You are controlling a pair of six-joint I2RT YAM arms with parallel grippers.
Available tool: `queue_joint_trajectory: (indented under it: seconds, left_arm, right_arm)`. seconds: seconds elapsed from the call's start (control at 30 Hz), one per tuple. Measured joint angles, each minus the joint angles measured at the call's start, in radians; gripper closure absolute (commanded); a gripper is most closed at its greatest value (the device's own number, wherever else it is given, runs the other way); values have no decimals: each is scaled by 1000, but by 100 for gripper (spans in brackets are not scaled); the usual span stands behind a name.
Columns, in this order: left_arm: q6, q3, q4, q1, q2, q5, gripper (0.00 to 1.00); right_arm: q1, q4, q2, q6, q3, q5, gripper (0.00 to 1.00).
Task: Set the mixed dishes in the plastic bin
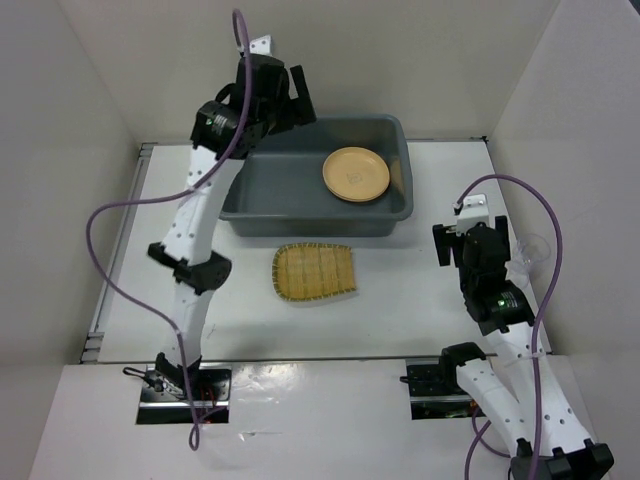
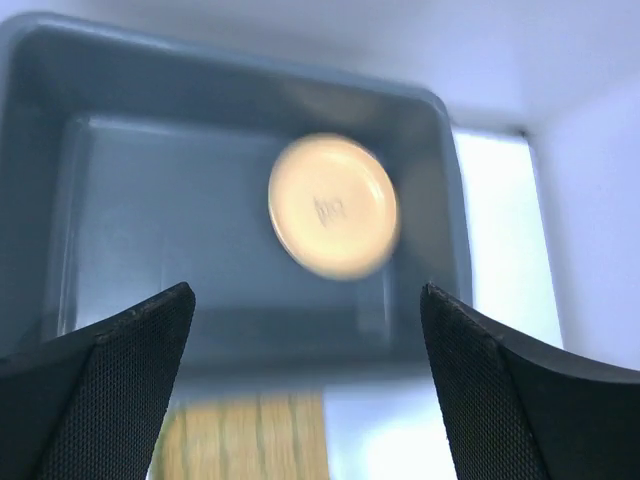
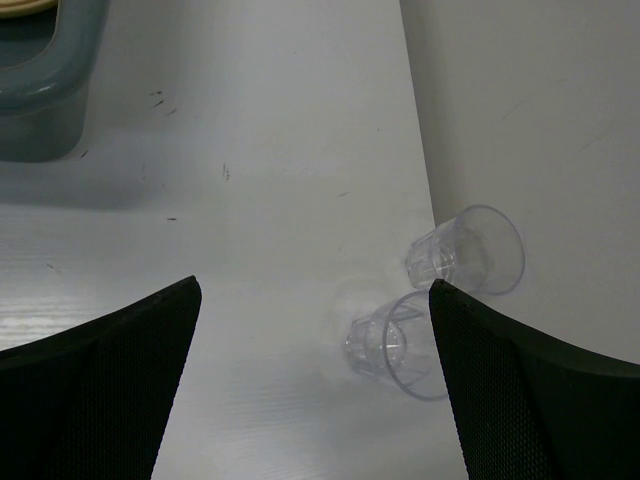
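A round yellow plate (image 1: 356, 174) lies inside the dark grey plastic bin (image 1: 300, 215), toward its right end. In the left wrist view the plate (image 2: 333, 205) is blurred, far below the fingers. My left gripper (image 1: 298, 98) hangs open above the bin's back left corner, and nothing sits between its fingers (image 2: 307, 290). The tan woven tray (image 1: 315, 272) lies flat on the table in front of the bin. Two clear cups (image 3: 395, 345) (image 3: 465, 250) stand upright by the right wall. My right gripper (image 3: 315, 285) stands open above the table just left of them, apart from both.
White walls close in the table on the left, back and right. The cups (image 1: 530, 255) stand tight against the right wall. A corner of the bin (image 3: 45, 95) shows at the upper left of the right wrist view. Both arm bases stand at the near edge.
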Motion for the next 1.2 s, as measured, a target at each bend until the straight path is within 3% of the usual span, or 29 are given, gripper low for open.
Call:
queue_joint_trajectory:
  seconds: [0.17,0.33,0.43,0.67,0.9,1.2]
  left_arm:
    - [7,-544,37,-106,-393,-18,0]
    - [-40,-1490,292,-100,-805,94,0]
    - [-71,-1826,320,-77,-993,190,0]
    - [-177,-2147,495,-77,-1253,297,0]
    - [-337,-2453,705,-76,-1306,372,0]
    - [-390,-2493,868,-76,-1209,379,0]
  right_arm:
    - [14,0,0,0,0,-1,1]
    - [22,2,0,2,0,0,1]
    - [40,2,-1,3,0,0,1]
    - [107,3,-2,3,0,-2,1]
    - [111,3,-19,3,0,-2,1]
    - [111,3,-22,3,0,-1,1]
